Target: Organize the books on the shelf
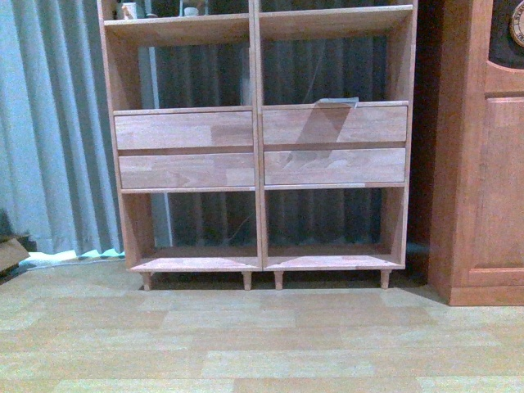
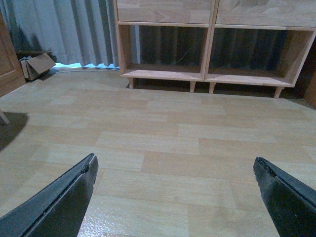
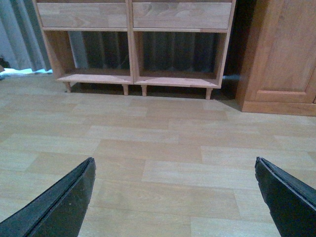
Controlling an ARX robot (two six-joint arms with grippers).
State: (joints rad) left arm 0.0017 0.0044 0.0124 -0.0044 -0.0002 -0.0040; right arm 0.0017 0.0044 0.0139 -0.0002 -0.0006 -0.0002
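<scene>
front, shelf: big light natural-wood shelving unit [image 1: 184,131] stands dead ahead on short legs, at the far edge of the pale plank floor [image 1: 262,344]
front, books: none I can spot; the bits on the top board are too small to call
front, arms: neither shows
left wrist, grip: left gripper [image 2: 174,160] is spread wide with nothing in it, over bare floor [image 2: 158,143]
left wrist, shelf [image 2: 207,44]: ahead, well apart
right wrist, grip: right gripper [image 3: 174,160] is also wide apart, holding nothing
right wrist, shelf [image 3: 129,44]: ahead, well apart, with the reddish-brown cabinet [image 3: 281,49] just beside its right end
key relation: with the books out of sight, I can't tell their direction, long axis or the nearer arm
</scene>
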